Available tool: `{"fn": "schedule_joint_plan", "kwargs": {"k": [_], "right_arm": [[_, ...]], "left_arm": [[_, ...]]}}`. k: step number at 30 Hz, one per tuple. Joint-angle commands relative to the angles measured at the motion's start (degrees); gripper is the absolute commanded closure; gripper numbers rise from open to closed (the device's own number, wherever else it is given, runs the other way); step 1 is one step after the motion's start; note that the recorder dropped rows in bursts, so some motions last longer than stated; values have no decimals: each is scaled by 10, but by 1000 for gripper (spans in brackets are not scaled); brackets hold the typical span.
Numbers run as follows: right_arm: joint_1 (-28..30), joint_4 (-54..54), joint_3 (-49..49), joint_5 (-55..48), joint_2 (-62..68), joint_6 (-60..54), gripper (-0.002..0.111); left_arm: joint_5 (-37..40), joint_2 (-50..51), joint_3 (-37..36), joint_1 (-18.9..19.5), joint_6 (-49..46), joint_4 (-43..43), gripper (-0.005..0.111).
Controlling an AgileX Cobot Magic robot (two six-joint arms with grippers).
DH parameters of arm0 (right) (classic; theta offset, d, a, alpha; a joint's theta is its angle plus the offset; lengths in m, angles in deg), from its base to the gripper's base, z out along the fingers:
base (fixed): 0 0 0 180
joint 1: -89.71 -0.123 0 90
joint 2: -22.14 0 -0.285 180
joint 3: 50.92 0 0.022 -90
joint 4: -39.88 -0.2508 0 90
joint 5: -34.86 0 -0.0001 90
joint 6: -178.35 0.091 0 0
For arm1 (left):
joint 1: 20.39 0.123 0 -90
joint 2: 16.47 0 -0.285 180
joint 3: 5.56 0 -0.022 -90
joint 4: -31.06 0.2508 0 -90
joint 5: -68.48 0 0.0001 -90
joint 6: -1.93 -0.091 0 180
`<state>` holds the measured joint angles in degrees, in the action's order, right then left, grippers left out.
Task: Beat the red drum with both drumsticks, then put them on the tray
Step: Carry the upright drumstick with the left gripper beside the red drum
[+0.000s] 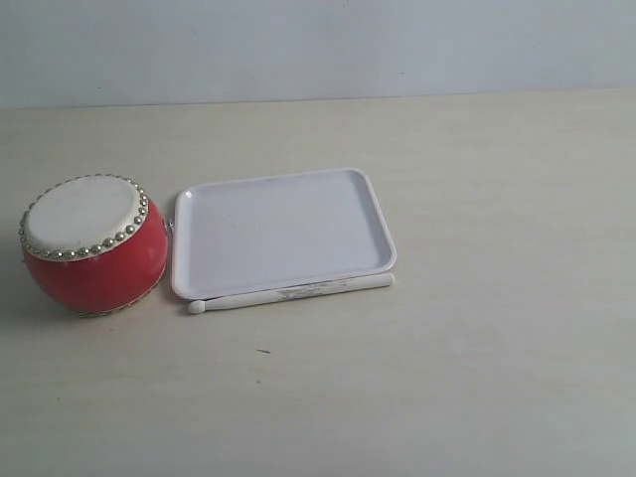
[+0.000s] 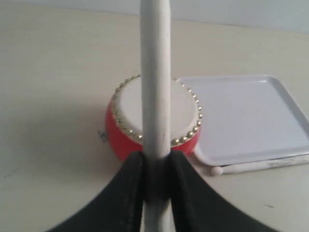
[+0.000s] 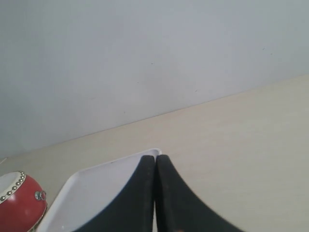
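The pale wood-grain tabletop [image 1: 477, 378] fills most of what we see, with a plain light wall [image 1: 318, 45] behind it. On it lies the white rectangular tray [image 1: 283, 231], flat, with rounded corners and a low raised rim, and nothing inside it. Just beside the tray's left short edge in the exterior view sits the red drum [image 1: 94, 268]. Its glossy body rests on the tabletop and its cream skin, ringed with silver studs, faces up. A small metal ring fitting [image 3: 38, 195] shows on its side. The loose drumstick [image 1: 293, 292] lies on the tabletop along the tray's near long edge, outside the rim and either touching it or just beside it; we cannot tell which. Its rounded tip points toward the drum, and dark scuffs mark the middle of its shaft. The held drumstick [image 2: 155, 72] is an off-white shaft running straight out from the left end effector [image 2: 156, 158]. Its two black fingers [image 2: 130, 179] are clamped on the stick from both sides. In the left wrist view the stick crosses in front of the drum's skin, and we cannot tell how high above it the stick is. The right end effector [image 3: 155, 160] has its dark fingers pressed together with nothing between them. In the right wrist view, the tray and part of the drum show beyond it.
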<state>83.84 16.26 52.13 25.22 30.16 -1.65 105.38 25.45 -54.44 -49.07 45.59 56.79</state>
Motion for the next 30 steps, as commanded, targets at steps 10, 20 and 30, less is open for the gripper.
{"fn": "schedule_joint_plan", "kwargs": {"k": [10,20,30], "right_arm": [[3,0,-3,8,-2,0,108],[3,0,-3,8,-2,0,108],[3,-63,-3,80,-2,0,108]], "left_arm": [[93,3,4,2,15,2,107],[76,3,4,1,-30,-87,107],[33,10,4,1,-110,-195,107]]}}
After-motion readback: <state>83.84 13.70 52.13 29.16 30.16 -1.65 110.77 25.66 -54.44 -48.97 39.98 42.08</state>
